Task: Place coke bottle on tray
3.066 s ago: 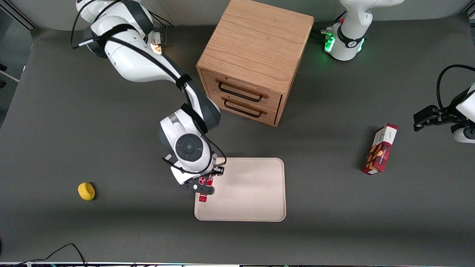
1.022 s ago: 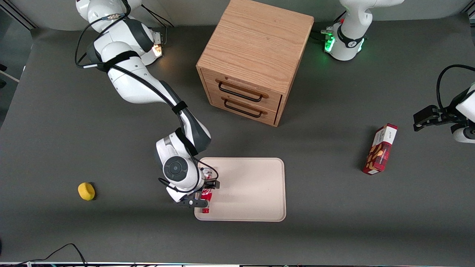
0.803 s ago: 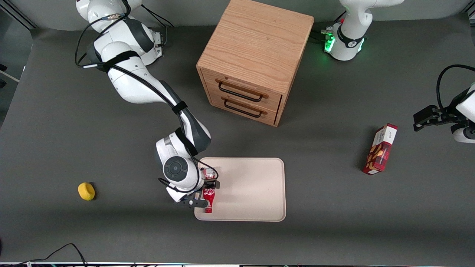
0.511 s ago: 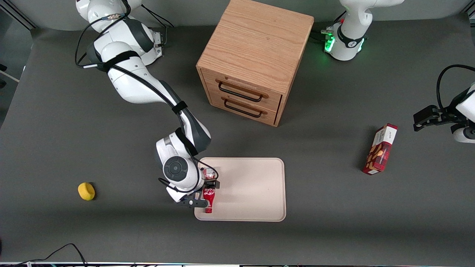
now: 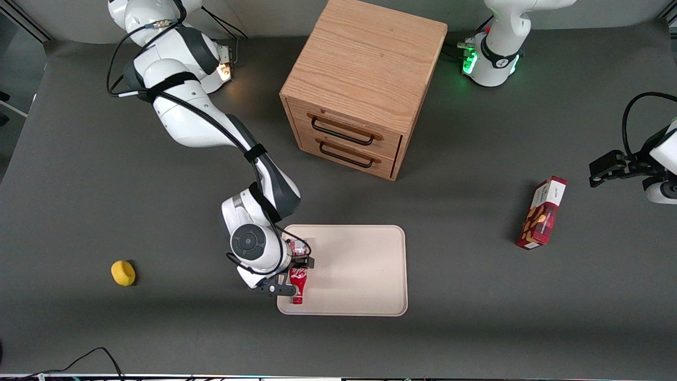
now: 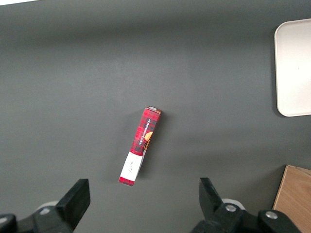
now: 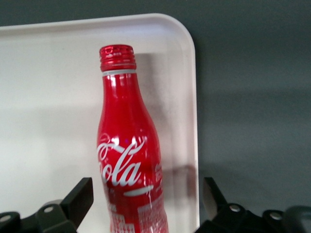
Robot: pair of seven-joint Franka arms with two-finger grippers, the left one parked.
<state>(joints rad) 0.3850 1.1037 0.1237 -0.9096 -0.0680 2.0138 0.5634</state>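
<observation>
- The slim red contour coke bottle (image 5: 298, 281) lies flat on the pale beige rectangular tray (image 5: 359, 275), along the tray's edge toward the working arm's end, cap pointing to the front camera.
- The right arm's gripper (image 5: 290, 275) hangs over the bottle's base; its black fingers (image 7: 77, 199) stand wide, clear of the bottle on either side.
- The rest of the tray is bare.
- The dark grey matte counter (image 5: 476, 317) spreads around it.
- White script on the bottle (image 7: 127, 160) reads "Coca-Cola", partly visible.
</observation>
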